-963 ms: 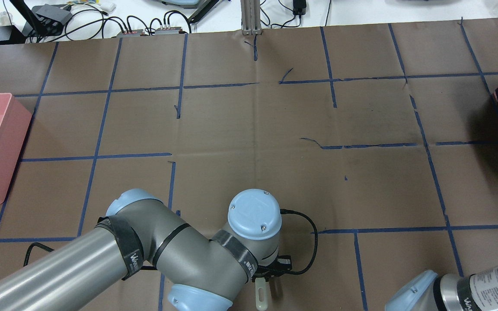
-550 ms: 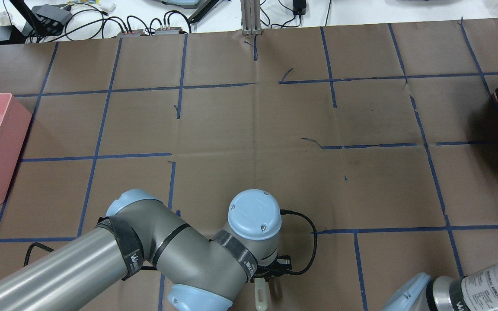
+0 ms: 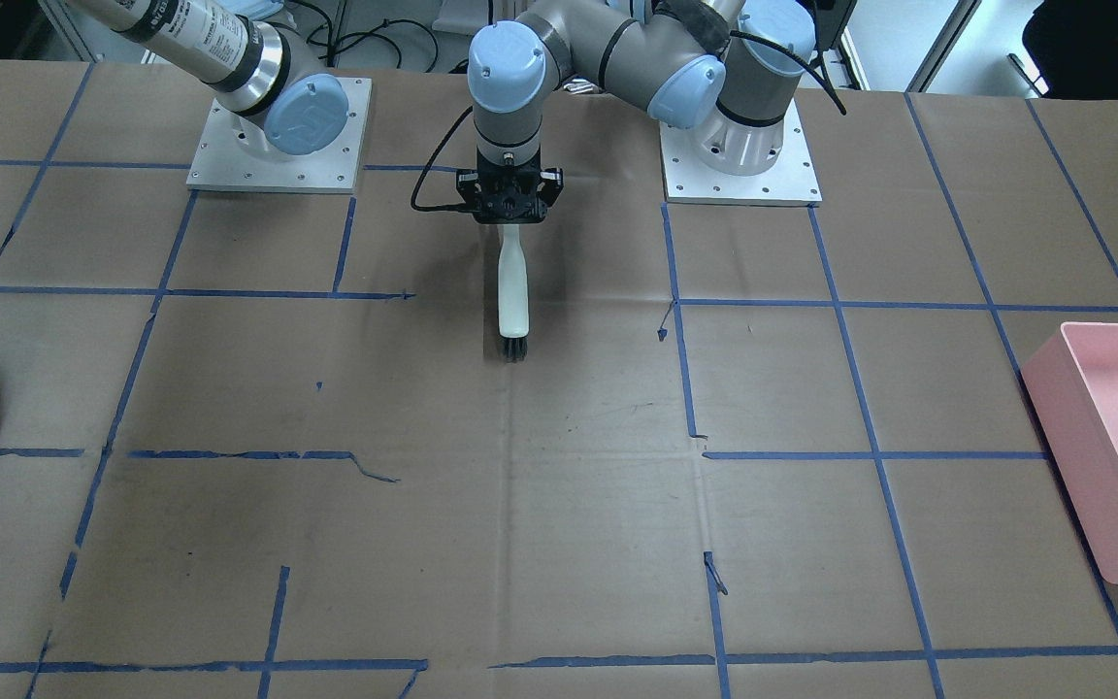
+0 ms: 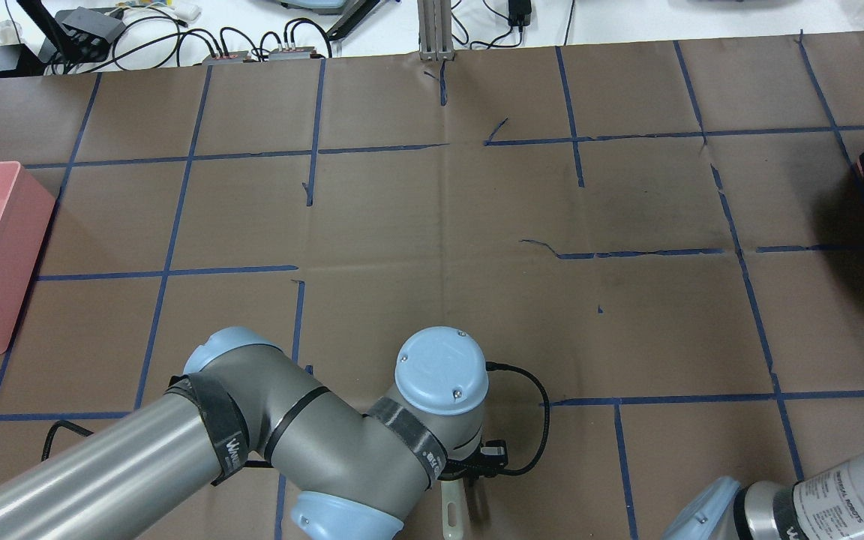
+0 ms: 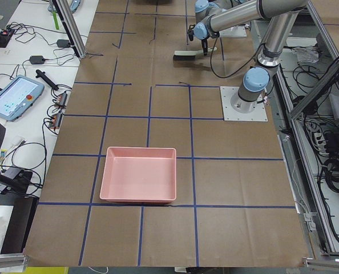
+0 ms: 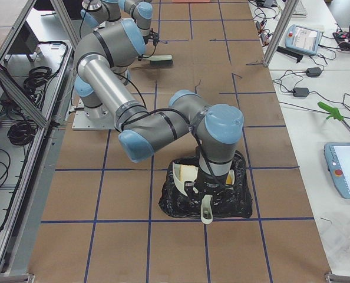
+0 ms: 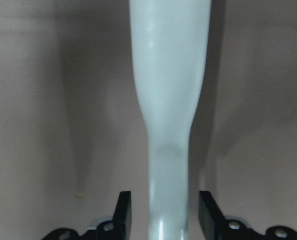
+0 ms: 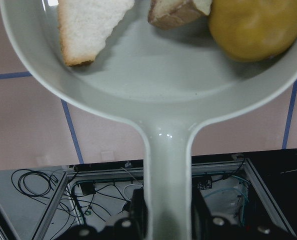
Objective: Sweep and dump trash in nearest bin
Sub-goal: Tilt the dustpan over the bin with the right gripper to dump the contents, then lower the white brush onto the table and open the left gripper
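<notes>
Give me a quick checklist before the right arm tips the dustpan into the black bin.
1. Right gripper shut on the dustpan handle: ok.
2. Potato and bread slices lying in the pan: ok.
3. Dustpan above the bin: looks ok in the exterior right view, though the arm hides part.
4. Left gripper and brush far from the bin: ok.
5. Room in the bin for the load: cannot tell.
</notes>
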Motion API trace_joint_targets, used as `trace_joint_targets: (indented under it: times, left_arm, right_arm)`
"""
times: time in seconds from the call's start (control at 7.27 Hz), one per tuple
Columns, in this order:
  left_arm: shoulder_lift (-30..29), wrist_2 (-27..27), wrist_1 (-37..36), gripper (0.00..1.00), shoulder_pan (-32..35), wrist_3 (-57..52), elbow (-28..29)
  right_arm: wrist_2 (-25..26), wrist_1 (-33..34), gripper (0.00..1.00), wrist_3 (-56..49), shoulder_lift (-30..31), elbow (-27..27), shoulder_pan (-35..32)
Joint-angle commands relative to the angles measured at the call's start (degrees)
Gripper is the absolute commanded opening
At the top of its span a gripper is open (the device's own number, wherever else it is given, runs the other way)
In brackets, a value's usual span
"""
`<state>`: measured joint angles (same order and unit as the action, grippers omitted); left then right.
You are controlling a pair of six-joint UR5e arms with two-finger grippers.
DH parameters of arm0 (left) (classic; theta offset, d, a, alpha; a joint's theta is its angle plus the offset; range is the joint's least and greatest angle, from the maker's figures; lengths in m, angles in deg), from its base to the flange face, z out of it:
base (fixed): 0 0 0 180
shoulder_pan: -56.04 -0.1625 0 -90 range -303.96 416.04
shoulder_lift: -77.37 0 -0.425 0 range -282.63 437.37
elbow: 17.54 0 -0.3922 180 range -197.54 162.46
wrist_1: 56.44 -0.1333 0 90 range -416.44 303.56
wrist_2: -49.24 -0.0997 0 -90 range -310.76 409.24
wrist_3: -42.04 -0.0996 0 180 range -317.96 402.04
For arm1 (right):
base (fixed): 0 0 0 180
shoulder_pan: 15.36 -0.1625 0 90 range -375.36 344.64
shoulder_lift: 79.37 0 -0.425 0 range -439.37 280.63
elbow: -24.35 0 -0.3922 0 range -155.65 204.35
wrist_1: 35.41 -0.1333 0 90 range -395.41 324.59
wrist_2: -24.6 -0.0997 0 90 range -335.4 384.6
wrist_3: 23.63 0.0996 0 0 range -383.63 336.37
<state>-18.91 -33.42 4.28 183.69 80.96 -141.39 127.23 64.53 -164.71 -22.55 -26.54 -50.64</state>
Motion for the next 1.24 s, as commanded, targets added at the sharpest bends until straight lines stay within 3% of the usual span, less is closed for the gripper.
trace_joint_targets:
  times: [0.0, 0.41, 0.83, 1.1]
  left_arm:
    - [1.1, 0.3, 0.0, 1.0, -0.2, -0.6, 0.7]
    - [3.0, 0.2, 3.5, 0.99, -5.7, -5.7, 7.4]
    - [7.8, -0.1, 13.6, 0.99, -15.9, -19.8, 12.6]
    - [10.5, -5.0, 21.0, 0.99, -23.6, -32.1, 17.0]
  right_arm:
    - [0.6, 6.8, 0.0, 0.0, 1.0, -5.4, -0.6]
    - [4.5, 17.9, 0.0, 0.3, 1.9, -10.7, -0.8]
    - [4.8, 18.9, 0.0, 0.4, 5.3, -14.9, -1.3]
    - [7.2, 24.1, 0.0, 0.4, 5.6, -17.1, -2.1]
